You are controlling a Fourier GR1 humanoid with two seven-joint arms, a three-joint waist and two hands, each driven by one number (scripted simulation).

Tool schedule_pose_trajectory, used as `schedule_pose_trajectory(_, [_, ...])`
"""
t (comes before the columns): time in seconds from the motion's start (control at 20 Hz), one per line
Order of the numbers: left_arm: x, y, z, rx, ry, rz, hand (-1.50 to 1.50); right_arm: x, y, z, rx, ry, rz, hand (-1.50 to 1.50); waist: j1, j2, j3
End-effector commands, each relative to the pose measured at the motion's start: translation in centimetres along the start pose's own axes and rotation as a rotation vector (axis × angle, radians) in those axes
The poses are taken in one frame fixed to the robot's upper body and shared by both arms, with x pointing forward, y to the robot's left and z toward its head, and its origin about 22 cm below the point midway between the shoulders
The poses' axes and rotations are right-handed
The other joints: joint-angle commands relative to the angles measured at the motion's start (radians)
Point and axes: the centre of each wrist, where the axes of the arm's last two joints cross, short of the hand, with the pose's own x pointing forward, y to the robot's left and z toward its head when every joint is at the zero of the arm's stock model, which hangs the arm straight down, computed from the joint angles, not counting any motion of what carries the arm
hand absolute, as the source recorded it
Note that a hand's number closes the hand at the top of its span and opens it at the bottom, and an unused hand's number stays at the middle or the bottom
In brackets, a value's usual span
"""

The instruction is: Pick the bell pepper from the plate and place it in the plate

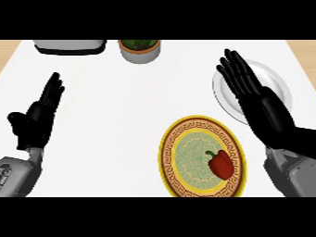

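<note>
Both hands open: left (38, 115), right (256, 95) (seemingly higher).

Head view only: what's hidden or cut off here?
- Plain white plate: its middle is covered by the right hand.
- Grey appliance at the counter's far edge: cut by the view's top, so its kind is unclear.
- Potted plant: top cropped there too.
- Red bell pepper on the yellow patterned plate: underside unseen.
- Left hand: edge-on, palm hidden.

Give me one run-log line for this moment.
pepper: on patterned plate | white plate: bare | right hand: open, over white plate | left hand: open, resting at left
</note>
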Motion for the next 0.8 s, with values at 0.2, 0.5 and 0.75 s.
schedule_pose_trajectory(0.2, [-0.5, 0.1, 0.2, -0.036, 0.069, 0.027, 0.0, -2.6, -2.4, 0.3, 0.477, 0.119, -0.119, 1.5, 0.068, 0.055, 0.04])
schedule_pose_trajectory(0.5, [-1.3, -0.4, 0.7, -0.069, 0.161, 0.071, 0.0, -7.5, -8.5, 5.4, 0.261, 0.032, 0.007, -1.5, 0.046, 0.057, 0.044])
schedule_pose_trajectory(0.75, [-1.2, -0.5, 0.0, -0.084, 0.179, 0.086, 0.0, -9.1, -11.7, 6.5, 0.587, 0.062, 0.09, -1.5, 0.052, 0.051, 0.04])
